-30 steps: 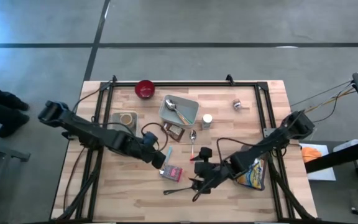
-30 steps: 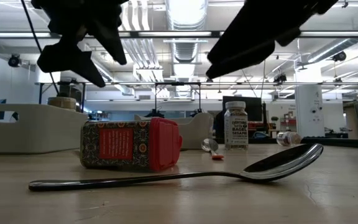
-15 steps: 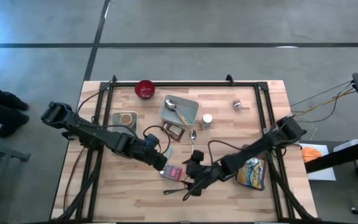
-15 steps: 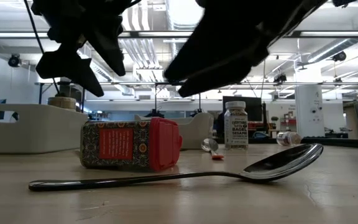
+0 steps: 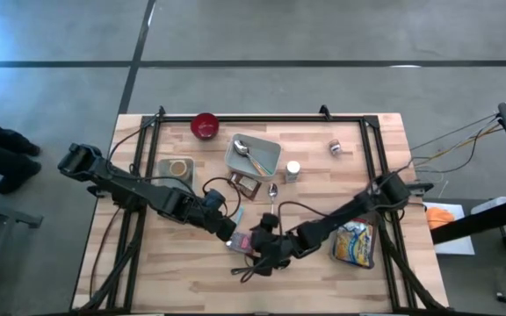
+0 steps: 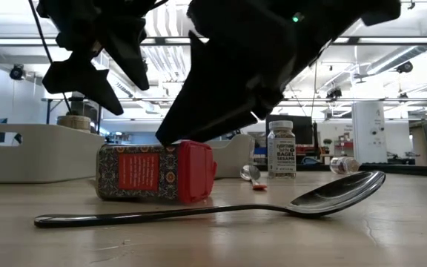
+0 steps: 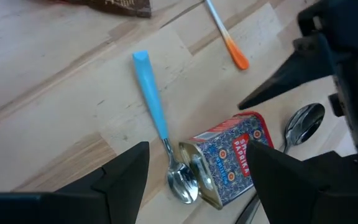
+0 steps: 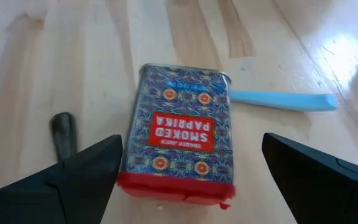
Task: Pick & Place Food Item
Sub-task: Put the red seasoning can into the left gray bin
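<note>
The smoked paprika tin [image 8: 180, 146] is lying flat on its side on the desk [image 5: 323, 281], near the front middle, red cap pointing toward the right gripper [image 8: 188, 165], which is hanging just above it with both fingers spread wide, one either side of the tin and nothing pinched. It's a small rigid metal tin, I'd say light, stiff and a bit slick on its printed faces, so the sensible hold is across the two long flat sides, around the middle of the body and not on the cap. The label is reading "SMOKED PAPRIKA". Just beside it a blue-handled spoon [image 7: 157, 127] is lying, bowl right at the tin's base, and a big steel spoon [image 6: 221, 206] is sitting in front. The left gripper [image 7: 194, 180] is waiting close by, fingers parted and empty. Further back, a seasoning jar [image 6: 282, 148] is showing "BAGEL SESAME".
</note>
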